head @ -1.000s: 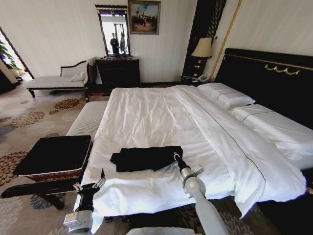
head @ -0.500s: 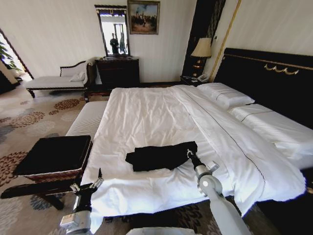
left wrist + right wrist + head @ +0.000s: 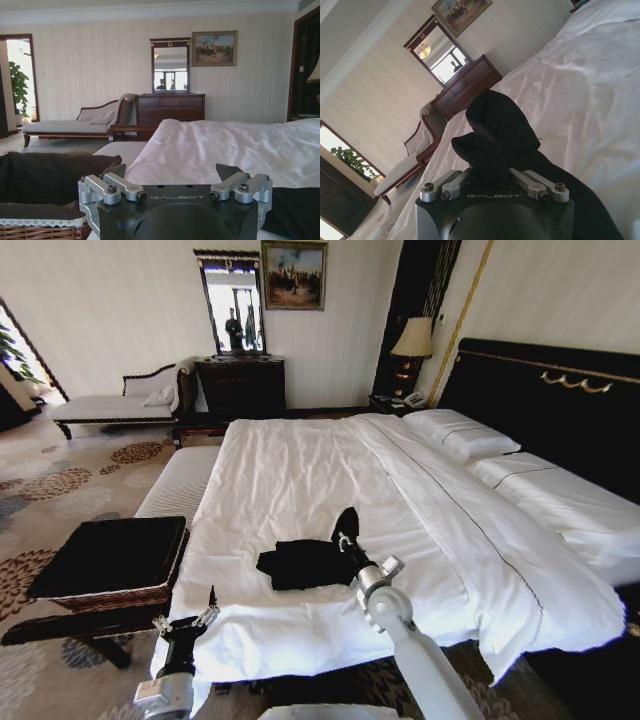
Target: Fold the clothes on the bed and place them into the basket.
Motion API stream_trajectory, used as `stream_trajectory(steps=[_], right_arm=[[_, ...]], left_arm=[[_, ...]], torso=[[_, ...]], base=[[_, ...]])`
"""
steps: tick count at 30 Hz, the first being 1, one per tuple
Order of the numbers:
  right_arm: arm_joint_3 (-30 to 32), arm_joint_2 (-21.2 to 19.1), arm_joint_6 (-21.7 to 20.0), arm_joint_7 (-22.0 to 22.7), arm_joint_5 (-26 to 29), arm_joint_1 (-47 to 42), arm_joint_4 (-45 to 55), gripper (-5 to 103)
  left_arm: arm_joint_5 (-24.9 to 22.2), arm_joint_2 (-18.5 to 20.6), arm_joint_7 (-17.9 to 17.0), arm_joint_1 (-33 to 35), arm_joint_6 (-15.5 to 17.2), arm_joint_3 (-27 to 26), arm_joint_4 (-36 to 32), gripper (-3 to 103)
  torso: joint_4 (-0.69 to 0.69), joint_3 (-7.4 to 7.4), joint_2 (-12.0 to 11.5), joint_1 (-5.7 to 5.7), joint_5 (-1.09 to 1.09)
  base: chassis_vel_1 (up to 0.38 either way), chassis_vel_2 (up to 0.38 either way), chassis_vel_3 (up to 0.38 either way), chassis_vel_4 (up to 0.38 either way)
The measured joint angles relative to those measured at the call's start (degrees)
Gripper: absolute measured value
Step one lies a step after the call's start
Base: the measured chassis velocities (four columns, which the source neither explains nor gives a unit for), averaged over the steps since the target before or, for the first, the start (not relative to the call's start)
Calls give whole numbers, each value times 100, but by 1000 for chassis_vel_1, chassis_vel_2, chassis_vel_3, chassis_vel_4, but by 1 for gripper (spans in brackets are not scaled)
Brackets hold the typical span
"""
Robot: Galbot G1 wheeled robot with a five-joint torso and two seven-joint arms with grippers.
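The clothes (image 3: 300,563) are a black T-shirt lying folded into a strip on the white bed (image 3: 300,470) near its foot. My right gripper (image 3: 345,538) is shut on the shirt's right end and holds it up as a peak above the rest. In the right wrist view the black cloth (image 3: 500,130) rises from between the shut fingers of the right gripper (image 3: 495,167). My left gripper (image 3: 185,618) hangs open at the bed's foot corner, holding nothing, and looks along the bed in its own view (image 3: 172,172). The basket (image 3: 105,595), brown wicker with a black top, stands left of the bed.
A long white bench (image 3: 180,480) runs along the bed's left side behind the basket. Pillows (image 3: 465,432) and a black headboard (image 3: 560,400) are at the right. A dark dresser (image 3: 242,385) and a chaise (image 3: 110,405) stand by the far wall. Patterned carpet (image 3: 60,480) lies on the left.
The right gripper first dragged the shirt to the right, then lifted its right end and carried it back left over the rest. The left gripper stayed at the bed's corner.
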Motion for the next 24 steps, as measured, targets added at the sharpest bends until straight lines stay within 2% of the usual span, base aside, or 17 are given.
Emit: stream_trajectory(steps=[6,19,24], right_arm=[[-335,364,93,38,-267,163,-528,10],[-655,753,296,-94,-710,261,-1180,10],[-744,790,320,-131,-818,274,-1298,10]], left_arm=[[1,-6,-1,27,0,-34,0,100],[-14,-29,-2,44,-25,-79,1,100],[-29,-33,-2,64,-53,-102,15,100]], torso=[[0,0,0,0,0],[0,0,0,0,0],[-1,0,0,0,1]], base=[[0,0,0,0],[0,0,0,0],[0,0,0,0]])
